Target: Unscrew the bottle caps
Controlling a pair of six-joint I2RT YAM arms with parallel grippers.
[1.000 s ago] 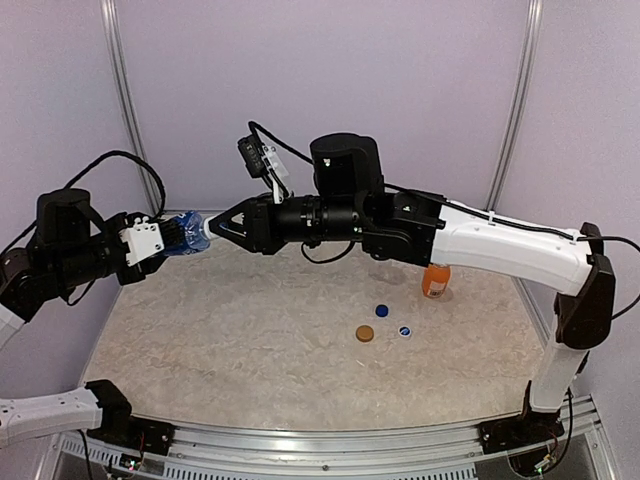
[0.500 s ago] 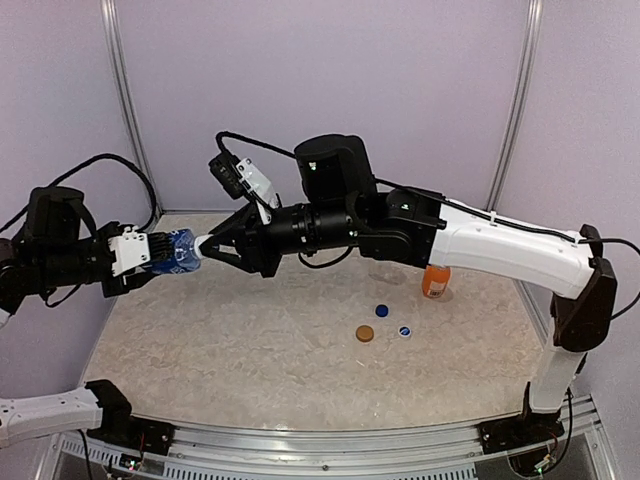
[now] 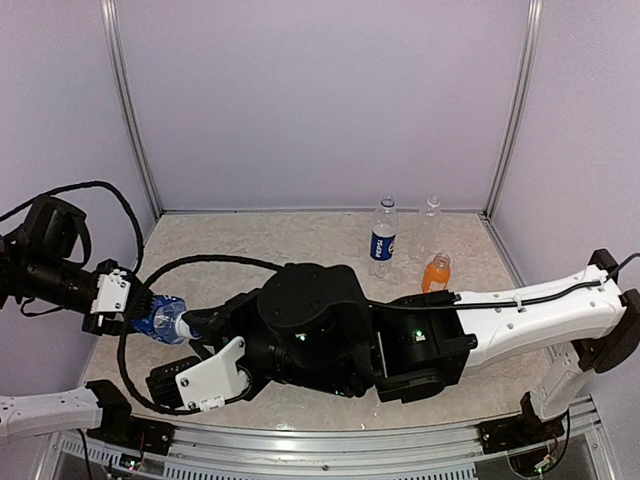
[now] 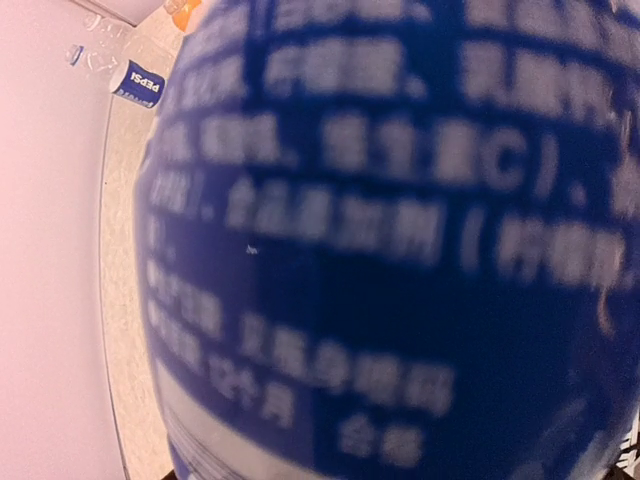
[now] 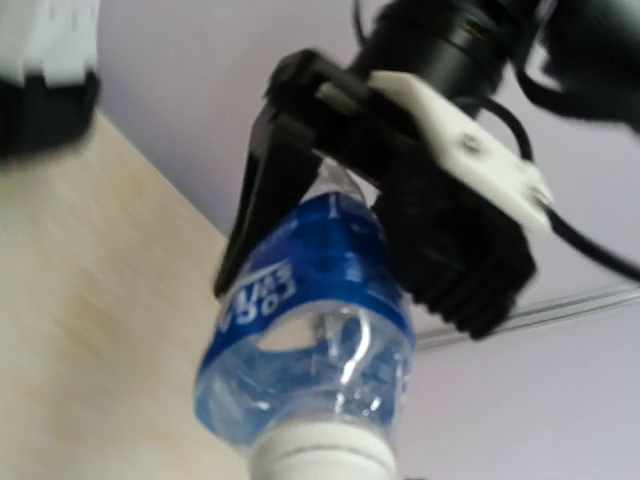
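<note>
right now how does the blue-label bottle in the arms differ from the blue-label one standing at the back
The held bottle lies sideways in the air, gripped by the left claw; the standing bottle is upright on the table, untouched. The held bottle looks dented; the standing bottle does not. Both are clear plastic with dark blue labels.

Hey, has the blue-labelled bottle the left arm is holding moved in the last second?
Yes. In the top view the bottle has come away from the table's back edge, toward the near side and slightly left.
</note>
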